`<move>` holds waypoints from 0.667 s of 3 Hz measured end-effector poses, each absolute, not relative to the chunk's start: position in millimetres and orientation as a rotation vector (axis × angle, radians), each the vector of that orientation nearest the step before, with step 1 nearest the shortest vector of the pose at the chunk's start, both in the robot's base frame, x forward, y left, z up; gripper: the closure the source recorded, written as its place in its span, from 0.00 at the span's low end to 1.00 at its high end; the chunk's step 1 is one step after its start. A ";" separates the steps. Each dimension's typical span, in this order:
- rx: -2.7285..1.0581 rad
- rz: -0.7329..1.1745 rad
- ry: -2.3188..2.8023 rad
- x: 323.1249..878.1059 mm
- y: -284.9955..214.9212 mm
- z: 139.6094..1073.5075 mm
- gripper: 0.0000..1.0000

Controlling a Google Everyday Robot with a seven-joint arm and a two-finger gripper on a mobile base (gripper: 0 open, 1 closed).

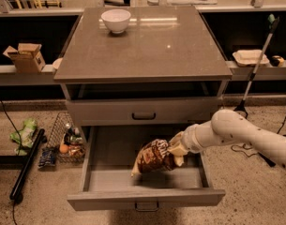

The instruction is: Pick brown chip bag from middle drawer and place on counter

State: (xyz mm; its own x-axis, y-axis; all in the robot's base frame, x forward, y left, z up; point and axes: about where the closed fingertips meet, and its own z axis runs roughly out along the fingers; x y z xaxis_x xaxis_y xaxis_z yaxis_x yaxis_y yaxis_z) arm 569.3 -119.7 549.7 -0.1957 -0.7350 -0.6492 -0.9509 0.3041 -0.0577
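DRAWER TO COUNTER: The middle drawer (112,146) stands pulled out, its low grey front wall just below and nearer than the jaws, its flat grey floor bare beneath them. The gripper (176,149), on a pale rounded arm reaching in from the right, is clenched on the right end of the brown chip bag (153,157). The bag trails leftward from the jaws, tilted, with its free end drooping toward the drawer floor. A shadow under it suggests the bag hangs clear of the floor rather than resting on it. The end grip looks chosen because the glossy, crinkled foil flattens to a pinchable seam there, leaving the puffed dark-brown body free. Above and beyond the jaws sits a shallower drawer front (143,110), closed flush. Higher and farther off spreads the counter (147,50), a polished grey-brown stone slab catching the lights. It is the bag's likely landing place, and a round white bowl (116,20) sits near its far left corner.
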 end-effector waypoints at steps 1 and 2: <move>-1.526 0.439 1.928 563.1 -129.6 594.3 1.00; -1.523 0.314 1.866 553.6 -158.0 664.6 1.00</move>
